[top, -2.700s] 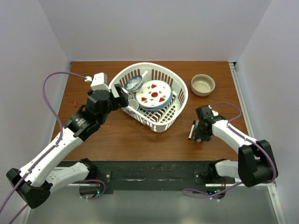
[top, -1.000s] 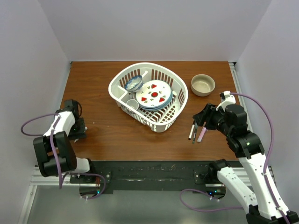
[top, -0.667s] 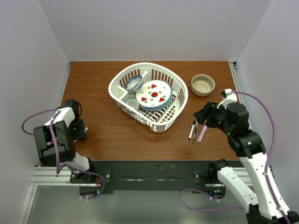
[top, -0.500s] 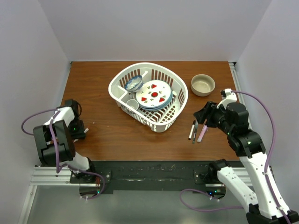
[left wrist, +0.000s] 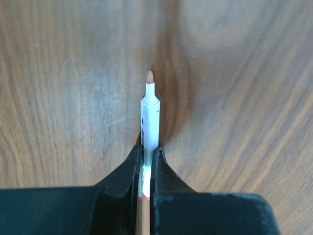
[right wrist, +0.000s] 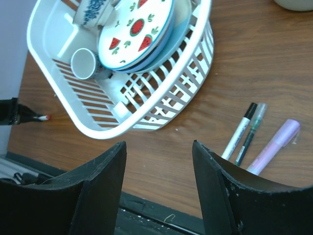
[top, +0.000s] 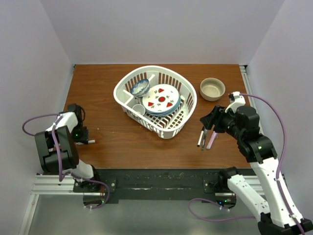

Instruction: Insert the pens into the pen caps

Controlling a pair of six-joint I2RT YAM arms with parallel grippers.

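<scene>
Left of the white dish basket (right wrist: 122, 132), the left end effector (left wrist: 146, 156) clamps a white-barrelled pen (left wrist: 149, 115), its red tip jutting forward, probably ready for capping. Right of it, the right end effector (right wrist: 157, 147) gapes above 3 pens (right wrist: 249, 137).

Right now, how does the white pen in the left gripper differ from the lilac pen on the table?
The white pen is slim, with a bare reddish tip; the lilac pen is thicker. The white pen is clamped in the left gripper, while the lilac pen lies free on the table. Both are marker sticks.
</scene>
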